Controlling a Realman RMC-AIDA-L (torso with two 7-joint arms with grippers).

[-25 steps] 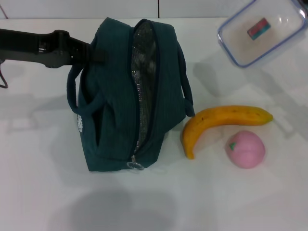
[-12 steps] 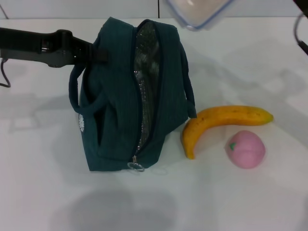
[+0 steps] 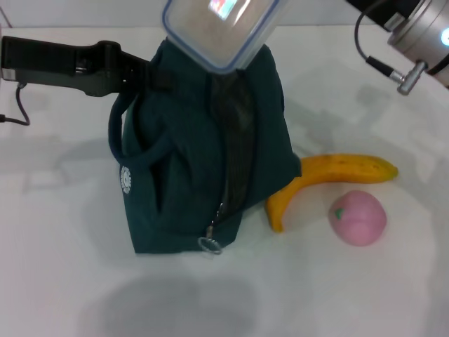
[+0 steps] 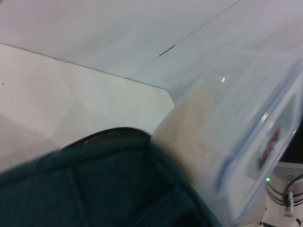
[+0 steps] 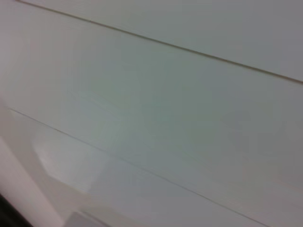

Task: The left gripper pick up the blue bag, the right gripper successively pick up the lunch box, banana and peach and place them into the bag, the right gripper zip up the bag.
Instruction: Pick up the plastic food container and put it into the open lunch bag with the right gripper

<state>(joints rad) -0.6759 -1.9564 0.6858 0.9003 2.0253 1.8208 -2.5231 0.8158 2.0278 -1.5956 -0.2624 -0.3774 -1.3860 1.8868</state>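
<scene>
Clear blue-rimmed plastic lunch box point(image 3: 221, 28) top centre over dark teal fabric bag point(image 3: 203, 161); left gripper point(image 3: 137, 74) at bag's upper-left, grips unclear. Lower it level into the opening.

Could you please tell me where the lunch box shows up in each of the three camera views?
Head view: lunch box at the top centre, tilted over the blue bag.
Left wrist view: it fills the right side, beside the bag's dark fabric.
Right wrist view: not in it.
Shared landmark: the blue bag, in the head and left wrist views.
</scene>
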